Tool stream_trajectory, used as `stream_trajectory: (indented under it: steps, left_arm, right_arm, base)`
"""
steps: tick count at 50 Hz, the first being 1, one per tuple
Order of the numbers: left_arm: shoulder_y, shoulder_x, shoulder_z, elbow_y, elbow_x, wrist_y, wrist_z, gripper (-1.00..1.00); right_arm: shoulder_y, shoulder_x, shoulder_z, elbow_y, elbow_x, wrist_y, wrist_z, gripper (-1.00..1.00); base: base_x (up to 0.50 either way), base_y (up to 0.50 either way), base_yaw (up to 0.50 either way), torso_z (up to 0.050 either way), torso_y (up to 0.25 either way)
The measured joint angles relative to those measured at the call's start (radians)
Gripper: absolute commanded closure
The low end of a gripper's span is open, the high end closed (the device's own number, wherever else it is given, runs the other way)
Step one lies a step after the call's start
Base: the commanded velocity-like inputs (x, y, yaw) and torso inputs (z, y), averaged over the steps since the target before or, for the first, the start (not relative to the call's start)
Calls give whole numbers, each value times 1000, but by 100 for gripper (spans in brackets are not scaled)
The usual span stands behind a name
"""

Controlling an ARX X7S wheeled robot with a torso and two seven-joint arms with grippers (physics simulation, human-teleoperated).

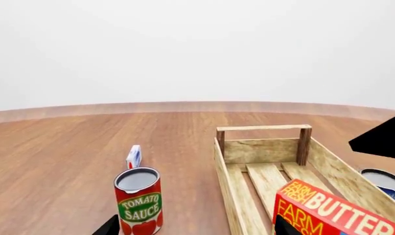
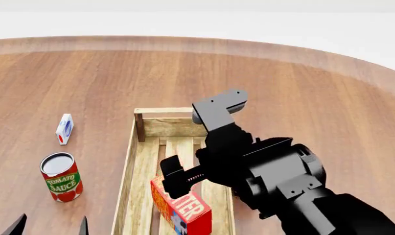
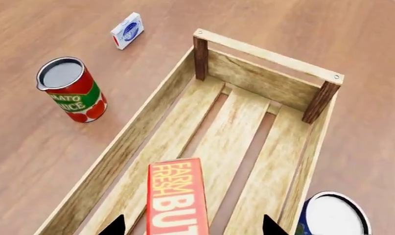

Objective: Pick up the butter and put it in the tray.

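Butter (image 2: 181, 209) stood inside tray (image 2: 127, 178) at lower centre, right gripper (image 3: 193, 225) fingers apart astride it; next, likely withdrawing upward.

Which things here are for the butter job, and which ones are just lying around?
For the job:
- butter, standing inside the tray
- tray
- right gripper, open around the butter

Just lying around:
- tomato sauce can, left of the tray
- small white carton, beyond the can
- blue can, on the tray's other side
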Motion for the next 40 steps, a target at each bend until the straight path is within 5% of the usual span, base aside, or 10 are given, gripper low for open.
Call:
stream_trajectory:
  steps: [11, 24, 40]
  left_arm:
    - [-4, -4, -5, 4, -6, -1, -5, -100]
    - [-6, -19, -19, 43, -9, -9, -22, -100]
    - [2, -41, -31, 94, 0, -9, -43, -100]
  right_arm:
    - [-104, 196, 100, -368, 6, -183, 229, -100]
    - [-428, 495, 197, -886, -255, -614, 663, -100]
    - [-708, 623, 223, -1088, -627, -890, 1005, -100]
  base:
    - [0, 0, 0, 0, 0]
    - [0, 0, 0, 0, 0]
    - [0, 0, 0, 0, 0]
